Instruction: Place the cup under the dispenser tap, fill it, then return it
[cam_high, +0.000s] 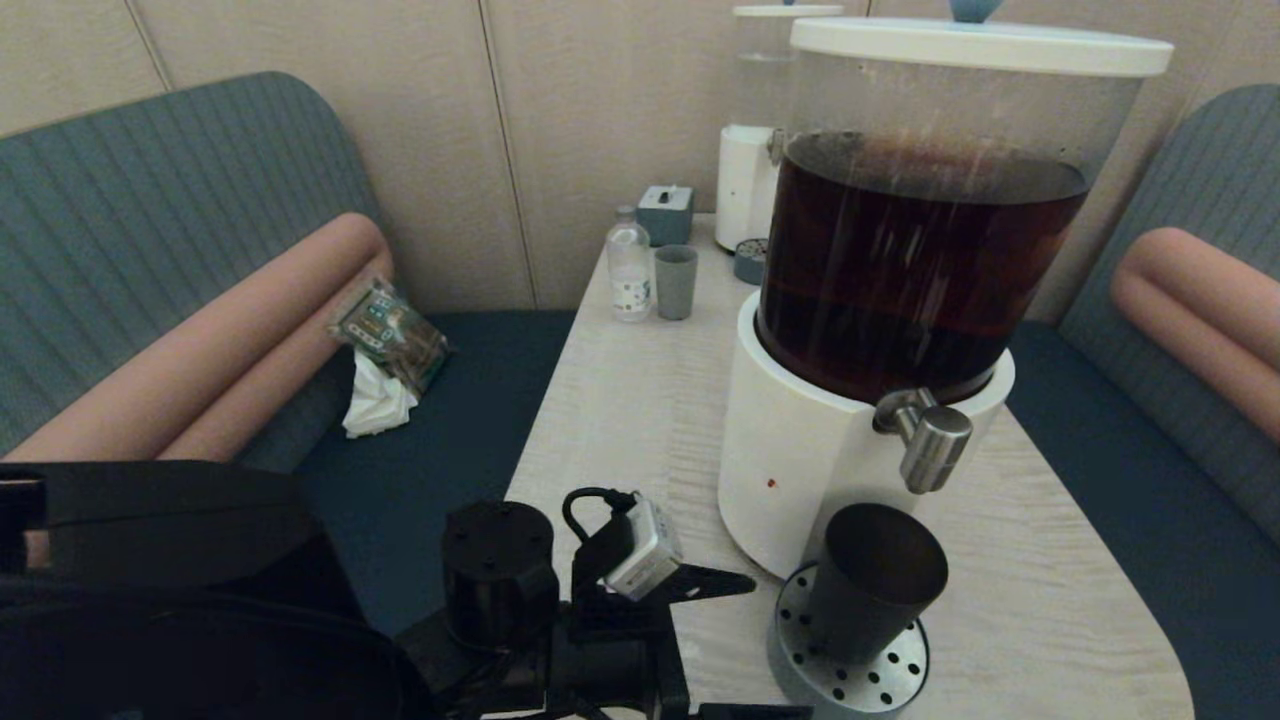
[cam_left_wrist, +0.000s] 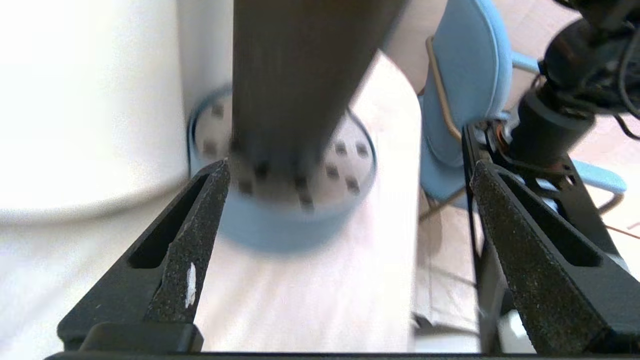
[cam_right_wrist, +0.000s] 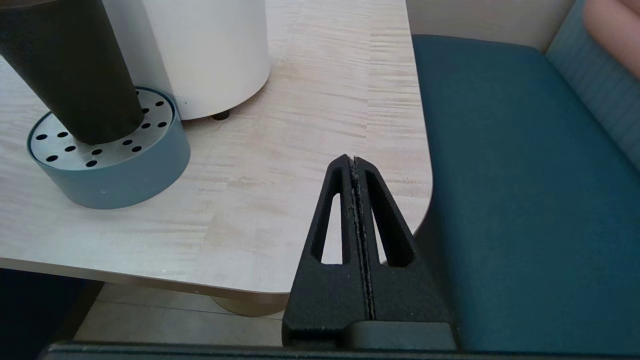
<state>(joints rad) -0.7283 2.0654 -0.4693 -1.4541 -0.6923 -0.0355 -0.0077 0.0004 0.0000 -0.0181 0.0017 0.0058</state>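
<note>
Nearest to the robot, the left gripper (cam_left_wrist: 350, 175) has its two black fingers (cam_left_wrist: 200, 225) spread wide, and there is nothing between them. It is low at the near edge of the table (cam_high: 620, 400), to the left of the drip tray, and it points toward the cup. The right gripper (cam_right_wrist: 356, 165) is off the near right corner of the table, parked, with its fingers pressed together and empty.

Just beyond the left gripper, the cup (cam_high: 875, 580) stands upright on the round perforated drip tray (cam_high: 860, 680). Nothing grips it. The dispenser tap (cam_high: 930, 435) is directly above the cup's mouth, sticking out of the white base of the dispenser (cam_high: 790, 440), whose tank holds dark brown liquid.

I judge that the first step, placing the cup under the tap, is done. Whether the cup has liquid in it, I cannot tell, because its wall and its inside are too dark. No stream comes from the tap. So the filling may be still to do, and returning the cup is surely left.

Farther back on the table stand a small bottle (cam_high: 629, 265), a grey-green cup (cam_high: 676, 282) and a second dispenser (cam_high: 750, 130) with a clear tank.
</note>
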